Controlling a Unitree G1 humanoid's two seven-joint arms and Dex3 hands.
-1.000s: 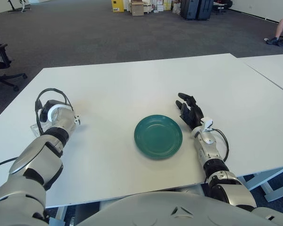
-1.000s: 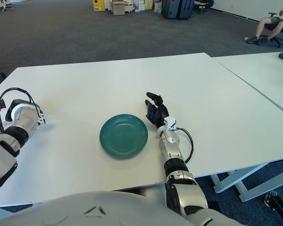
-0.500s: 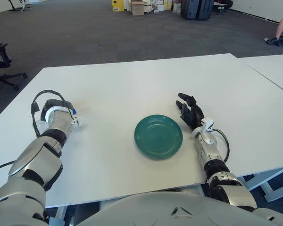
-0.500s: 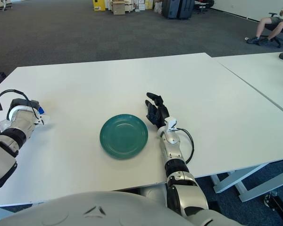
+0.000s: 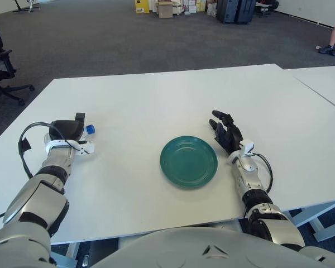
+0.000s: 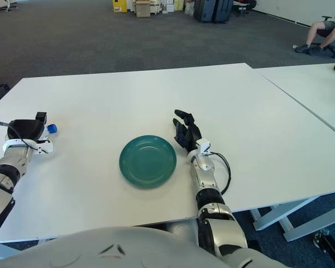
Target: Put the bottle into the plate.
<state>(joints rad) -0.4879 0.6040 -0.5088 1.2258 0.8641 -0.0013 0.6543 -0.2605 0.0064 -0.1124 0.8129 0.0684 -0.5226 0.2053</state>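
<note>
At mid-left, my left hand (image 5: 67,129) wraps around the blue-capped bottle (image 5: 88,129). My right hand (image 5: 227,134) lies relaxed, fingers loosely spread, just right of the centered green plate (image 5: 188,161).

The left hand (image 5: 67,130) has rolled over, well left of the green plate (image 5: 188,162), and the bottle (image 5: 88,129) in its grip now shows its blue cap.
</note>
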